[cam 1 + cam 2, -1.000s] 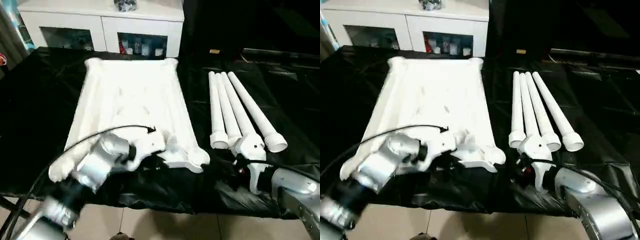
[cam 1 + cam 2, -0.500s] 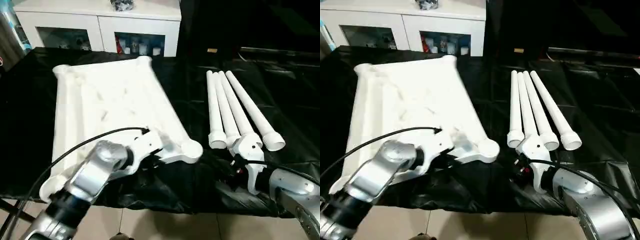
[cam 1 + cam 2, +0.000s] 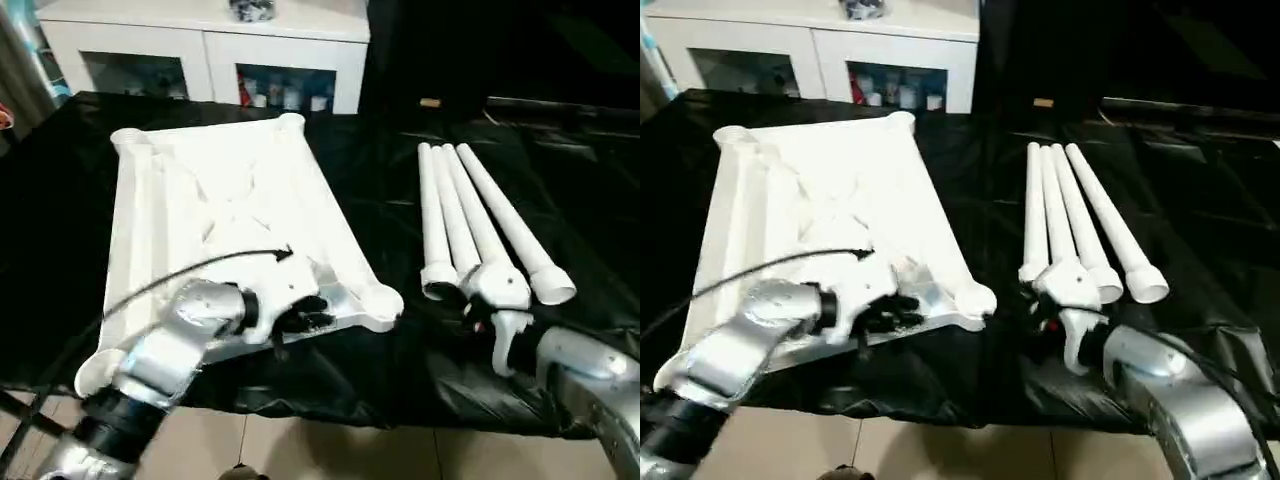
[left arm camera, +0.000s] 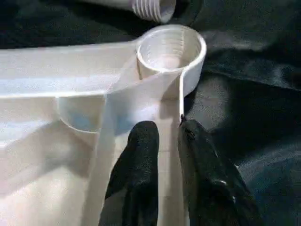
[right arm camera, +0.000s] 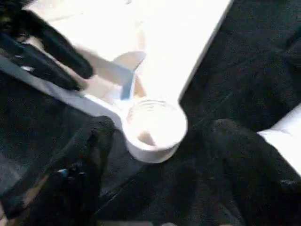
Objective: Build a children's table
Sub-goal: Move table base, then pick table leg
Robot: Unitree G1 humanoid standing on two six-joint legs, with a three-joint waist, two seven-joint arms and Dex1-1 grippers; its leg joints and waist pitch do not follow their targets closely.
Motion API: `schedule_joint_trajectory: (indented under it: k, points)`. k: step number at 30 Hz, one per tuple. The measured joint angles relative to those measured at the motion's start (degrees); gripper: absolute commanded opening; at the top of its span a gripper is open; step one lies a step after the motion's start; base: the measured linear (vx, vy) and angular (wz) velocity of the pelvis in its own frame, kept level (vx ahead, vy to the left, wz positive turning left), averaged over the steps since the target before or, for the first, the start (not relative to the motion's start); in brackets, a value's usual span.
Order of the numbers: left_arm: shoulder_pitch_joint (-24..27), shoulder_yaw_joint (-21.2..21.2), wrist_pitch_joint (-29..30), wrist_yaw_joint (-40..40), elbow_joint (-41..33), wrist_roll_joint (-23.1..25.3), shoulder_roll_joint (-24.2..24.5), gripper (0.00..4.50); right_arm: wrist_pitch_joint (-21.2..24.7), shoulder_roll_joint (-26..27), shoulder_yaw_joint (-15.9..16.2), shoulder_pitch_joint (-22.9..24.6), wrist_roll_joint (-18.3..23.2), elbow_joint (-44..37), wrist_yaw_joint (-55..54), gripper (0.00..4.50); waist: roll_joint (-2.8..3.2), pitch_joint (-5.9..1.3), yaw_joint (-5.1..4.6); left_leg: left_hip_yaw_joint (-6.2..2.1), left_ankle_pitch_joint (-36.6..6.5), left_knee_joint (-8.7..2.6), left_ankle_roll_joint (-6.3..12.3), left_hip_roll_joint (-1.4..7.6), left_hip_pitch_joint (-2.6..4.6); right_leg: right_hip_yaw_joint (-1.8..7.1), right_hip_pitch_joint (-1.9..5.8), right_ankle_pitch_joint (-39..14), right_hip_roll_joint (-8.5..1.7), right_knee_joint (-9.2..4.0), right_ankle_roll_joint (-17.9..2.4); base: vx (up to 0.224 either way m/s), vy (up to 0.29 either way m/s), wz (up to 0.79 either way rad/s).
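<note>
The children's table top (image 3: 220, 210) lies upside down on the black sheet, ribs up, turned at a slant. My left gripper (image 3: 300, 318) sits at its near edge beside the corner socket (image 4: 170, 49). Its black fingers (image 4: 141, 146) straddle the thin rim with a narrow gap and are slightly open. Several white legs (image 3: 470, 215) lie side by side to the right, thick ends toward me. My right gripper (image 5: 160, 127) hovers low between those ends and the same socket (image 5: 153, 125), jaws wide apart and empty.
The black-sheeted table (image 3: 60, 200) ends close in front of me, with tiled floor (image 3: 300, 450) below. A white cabinet with glass doors (image 3: 200, 50) stands behind it. A black cable (image 3: 200, 265) arcs over my left forearm.
A second ago the table top swung round, its far end going left; it now lies still. My left fingers have parted a little on the rim. My right jaws have widened.
</note>
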Motion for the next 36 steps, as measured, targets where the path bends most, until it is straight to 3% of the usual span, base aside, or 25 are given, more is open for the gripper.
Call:
schedule_joint_trajectory:
  k: [2, 4, 6, 9, 11, 13, 18, 24, 36]
  points:
    - [0.06, 1.34, 0.06, 0.42, -1.43, -0.13, 0.23, 0.91, 2.57, 2.28, -1.28, -2.57, 0.27, 0.84, -2.52, 4.16, -0.06, 0.00, -0.01, 0.00, 0.02, 0.00, -0.02, 0.00, 0.02, 0.00, 0.00, 0.00, 0.01, 0.03, -0.01, 0.000, 0.000, 0.00]
    - [0.00, 2.59, 0.37, 1.31, -2.54, -0.89, 0.13, 0.91, 4.82, 4.13, -2.52, -5.45, 0.20, 3.19, -5.95, 4.21, -0.16, -0.04, 0.08, 0.00, 0.05, 0.01, -0.06, 0.00, 0.03, 0.00, 0.01, 0.01, 0.00, 0.06, -0.02, 0.000, 0.000, 0.00]
    - [0.01, 4.71, 1.63, 3.64, -2.88, -1.18, -0.58, 0.91, 6.94, 7.63, -4.03, -10.42, -0.94, 8.63, -11.16, 4.45, -0.23, -0.01, 0.01, 0.00, 0.12, 0.02, -0.16, -0.01, 0.02, 0.00, -0.02, 0.07, 0.00, 0.09, -0.08, 0.000, 0.000, 0.00]
    - [-0.15, 6.42, 3.17, 6.97, -3.68, -1.17, -1.88, 0.91, 8.96, 10.84, -6.20, -16.11, -2.91, 15.45, -17.62, 4.45, -0.26, -0.01, 0.14, 0.00, 0.16, 0.02, -0.23, -0.01, 0.02, -0.01, -0.03, 0.09, 0.00, 0.10, -0.07, 0.000, 0.000, 0.00]
    - [-0.30, 7.13, 4.52, 8.49, -4.23, -1.28, -2.91, 1.18, 9.90, 12.51, -7.66, -20.14, -3.51, 20.83, -21.00, 4.50, -0.26, -0.01, 0.07, 0.00, 0.18, 0.01, -0.27, -0.01, 0.00, -0.01, -0.04, 0.10, 0.00, 0.11, -0.06, 0.000, 0.000, 0.00]
    - [-0.23, 7.50, 7.42, 8.72, -6.14, -2.59, -4.10, 1.25, 9.88, 13.17, -8.29, -24.47, -4.61, 27.01, -23.12, 4.50, -0.26, -0.01, 0.09, 0.00, 0.20, 0.00, -0.30, -0.01, -0.04, -0.02, -0.08, 0.10, 0.00, 0.12, -0.05, 0.000, 0.000, 0.00]
    - [-0.07, 7.30, 9.03, 8.92, -8.71, -3.75, -4.41, 1.65, 9.71, 14.23, -8.21, -28.55, -5.88, 35.35, -25.05, 4.50, -0.27, 0.00, 0.17, -0.02, 0.20, -0.05, -0.30, 0.03, -0.11, -0.06, -0.14, 0.09, 0.05, 0.10, -0.05, 0.000, 0.000, 0.00]
    - [1.97, 4.81, 10.53, 8.69, -11.12, -3.89, -3.51, 1.65, 7.25, 15.14, -7.20, -35.03, -7.79, 48.12, -25.52, 4.50, -0.28, 0.00, 0.07, -0.02, 0.24, -0.02, -0.37, 0.04, -0.10, -0.06, -0.15, 0.12, 0.05, 0.14, -0.04, 0.000, 0.000, 0.00]
    - [2.11, 4.77, 15.76, 8.76, -15.13, -5.73, -1.94, 1.65, 2.55, 16.68, -6.09, -43.90, -9.49, 65.80, -22.50, 4.50, -0.27, 0.01, 0.20, -0.04, 0.35, 0.01, -0.55, 0.04, -0.13, -0.09, -0.16, 0.12, 0.05, 0.19, -0.03, 0.000, 0.000, 0.00]
